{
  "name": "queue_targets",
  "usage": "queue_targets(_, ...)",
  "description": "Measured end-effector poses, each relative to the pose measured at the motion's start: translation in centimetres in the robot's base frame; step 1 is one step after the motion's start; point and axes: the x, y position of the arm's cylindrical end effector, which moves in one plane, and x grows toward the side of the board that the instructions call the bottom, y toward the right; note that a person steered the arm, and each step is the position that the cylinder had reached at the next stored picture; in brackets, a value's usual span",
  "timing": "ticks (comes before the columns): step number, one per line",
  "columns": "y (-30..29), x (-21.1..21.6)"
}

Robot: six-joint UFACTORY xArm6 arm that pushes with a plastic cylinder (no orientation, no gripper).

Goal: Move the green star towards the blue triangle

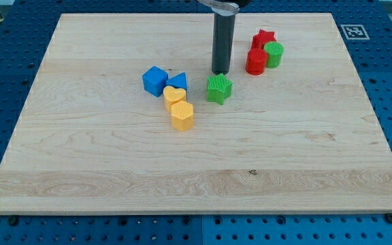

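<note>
The green star (219, 88) sits near the middle of the wooden board (196, 177), slightly toward the view's top. The blue triangle (178, 82) lies to its left, a short gap away, pressed against a blue cube (154, 80) on its left and a yellow heart (174, 96) just below it. My tip (221, 71) stands just above the green star, at its top edge, touching or nearly touching it. The rod rises straight up out of the view's top.
A yellow hexagon (182, 116) sits below the yellow heart. To the upper right stand a red star (264, 38), a red cylinder (255, 61) and a green cylinder (273, 54), clustered together. A fiducial tag (352, 30) marks the board's top right corner.
</note>
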Motion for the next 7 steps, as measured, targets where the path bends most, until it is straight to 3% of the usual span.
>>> queue_targets(7,3.1,4.0)
